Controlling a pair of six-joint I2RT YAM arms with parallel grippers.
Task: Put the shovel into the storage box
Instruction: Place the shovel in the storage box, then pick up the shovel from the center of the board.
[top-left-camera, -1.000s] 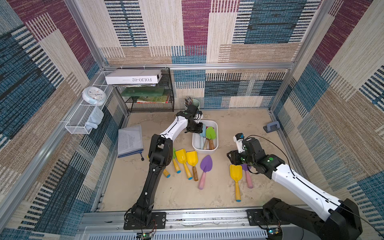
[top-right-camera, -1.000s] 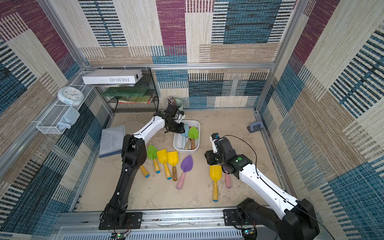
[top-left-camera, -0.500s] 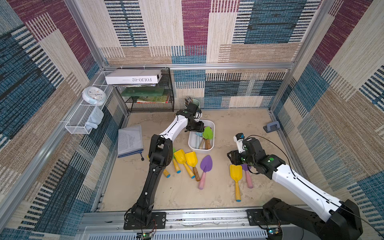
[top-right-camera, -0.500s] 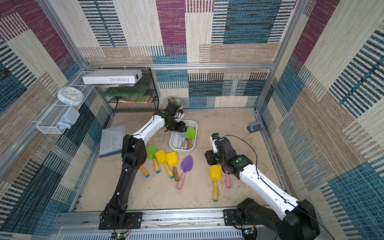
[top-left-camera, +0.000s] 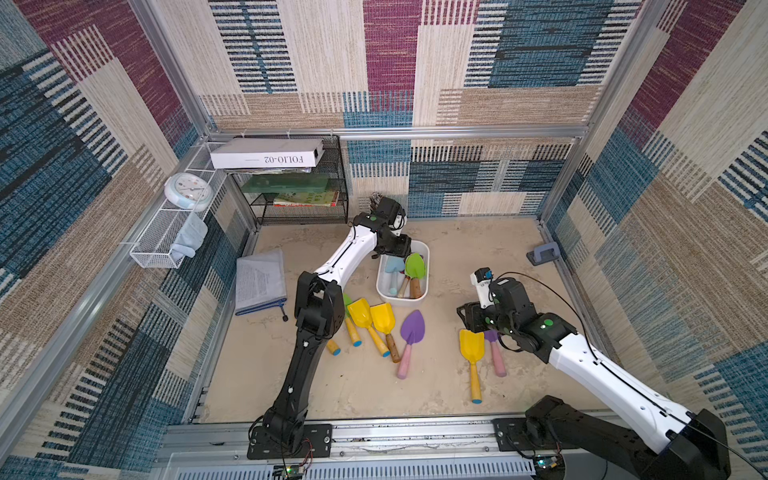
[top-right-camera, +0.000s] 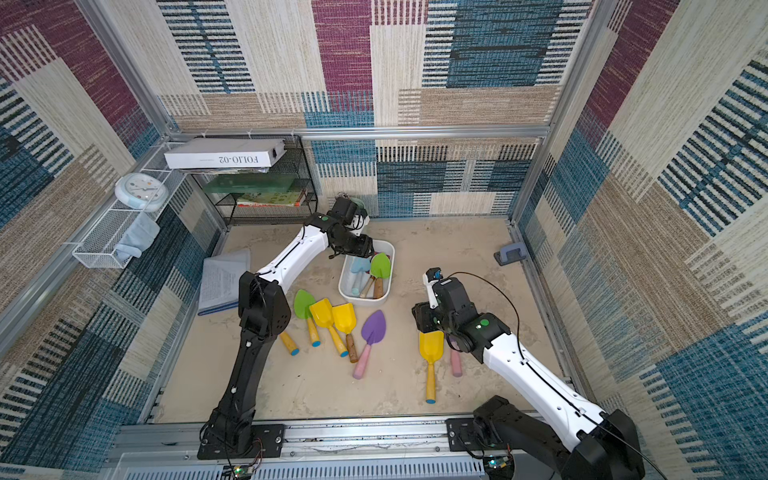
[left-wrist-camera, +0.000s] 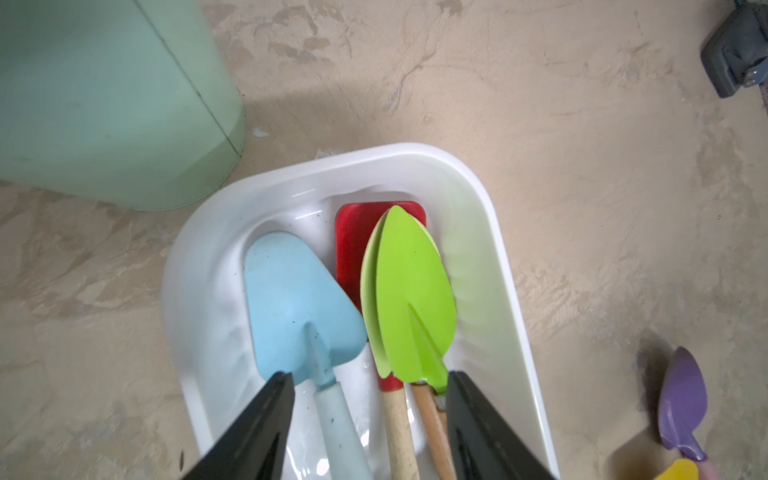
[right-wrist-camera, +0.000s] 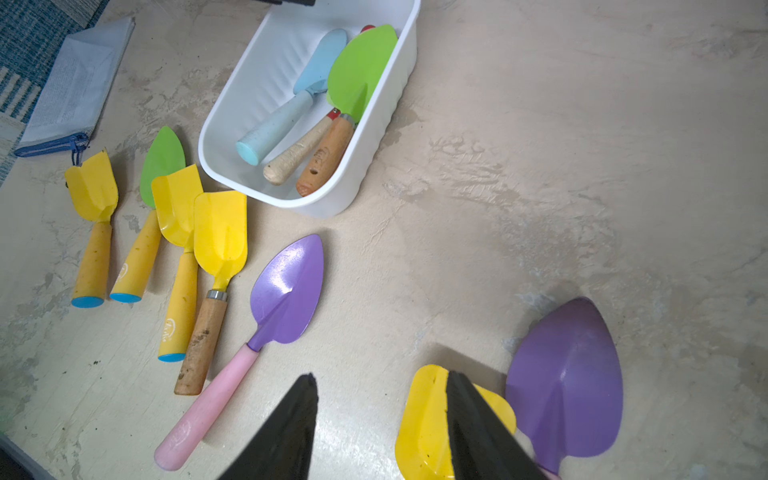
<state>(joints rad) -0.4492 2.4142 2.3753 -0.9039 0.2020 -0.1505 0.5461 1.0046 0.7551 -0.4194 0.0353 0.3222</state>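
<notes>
Firstly, in both top views the left claw (top-left-camera: 398, 252) hangs over the far end of the storage box (top-left-camera: 400, 302), and the green shovel (top-right-camera: 380, 266) lies inside directly below it. The right claw (top-left-camera: 468, 319) is well above the bench (top-left-camera: 478, 257), well apart from the storage box. The blade of a yellow shovel (top-left-camera: 473, 361) is under its tips, and a purple shovel (top-left-camera: 495, 359) lies beside that one.

In the left wrist view the left claw (left-wrist-camera: 369, 376) stands wide and grips nothing. One finger is outside the neck of the light blue shovel (left-wrist-camera: 295, 299), the other just beside the neck of the green shovel (left-wrist-camera: 411, 299). A red shovel (left-wrist-camera: 353, 237) lies underneath, ahead of the tips. All three rest in the storage box (left-wrist-camera: 469, 216); a mint-green cup (left-wrist-camera: 104, 95) stands beyond it.

In the right wrist view the right claw (right-wrist-camera: 381, 376) is also wide and empty. One finger covers part of the yellow shovel (right-wrist-camera: 419, 419), the other is over bare bench. Further ahead, more loose shovels (right-wrist-camera: 220, 232) lie in a row near the storage box.

I judge that the placing of the green shovel is complete. The left claw now needs to rise straight up, so that its fingers do not drag the handles out. After this, I think the right claw must draw back a little to the yellow shovel's neck or handle and close there.
</notes>
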